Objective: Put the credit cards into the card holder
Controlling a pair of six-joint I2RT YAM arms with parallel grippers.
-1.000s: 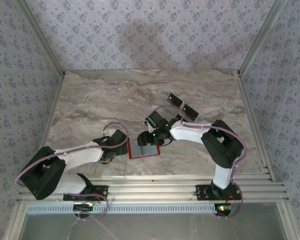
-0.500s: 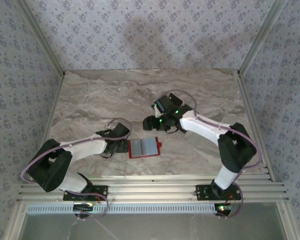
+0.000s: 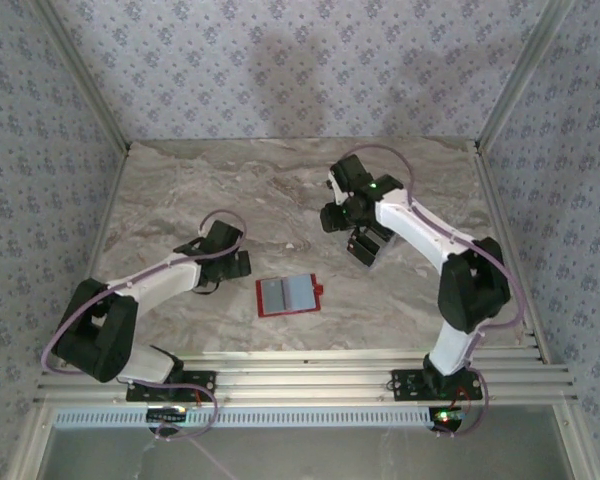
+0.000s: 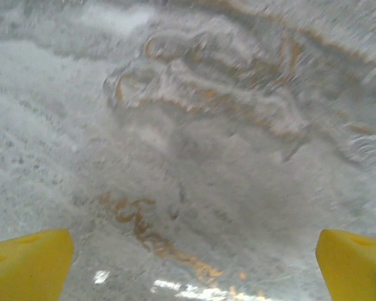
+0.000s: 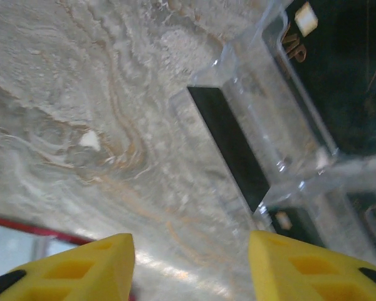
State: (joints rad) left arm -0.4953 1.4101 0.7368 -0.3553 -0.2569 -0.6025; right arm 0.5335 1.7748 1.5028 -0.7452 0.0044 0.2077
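- Right arm's jaws: in the right wrist view the yellow fingertips (image 5: 81, 266) are cut off by the lower edge. They stand spread, with bare marble-patterned desk (image 5: 81, 94) between them and nothing gripped.
- Two glossy black rectangular credit cards (image 5: 344, 81) lie ahead and to the right of these jaws, outside the gap. One runs off the upper right corner. The second card (image 5: 329, 219) runs off the right edge lower down.
- A clear plastic tray (image 5: 269, 106) sits over or around these cards, and its walls distort the view. It cannot be determined whether the cards lie in it or under it.
- A dark strip (image 5: 229, 147) along the tray's left wall may be a card edge or a reflection; undetermined.
- In the top view a black rectangle (image 3: 365, 246) shows just beside the right wrist, partly covered by the arm. The cards cannot be counted there.
- The small red square folding card holder (image 3: 288, 295) lies open and flat on the desk near its front edge, between the two arms and touching neither.
- Pale grey panels (image 3: 298, 291) show inside the card holder. Whether they are card or lining cannot be told.
- The card holder's red edge enters the lower left corner of the right wrist view, beside one fingertip and not between the jaws.
- Left arm's jaws: the left wrist view is blurred. Its yellow fingertips (image 4: 28, 260) sit in the bottom corners, spread wide, with only desk between them.
- In the top view these jaws stand near the card holder's left side, apart from it.
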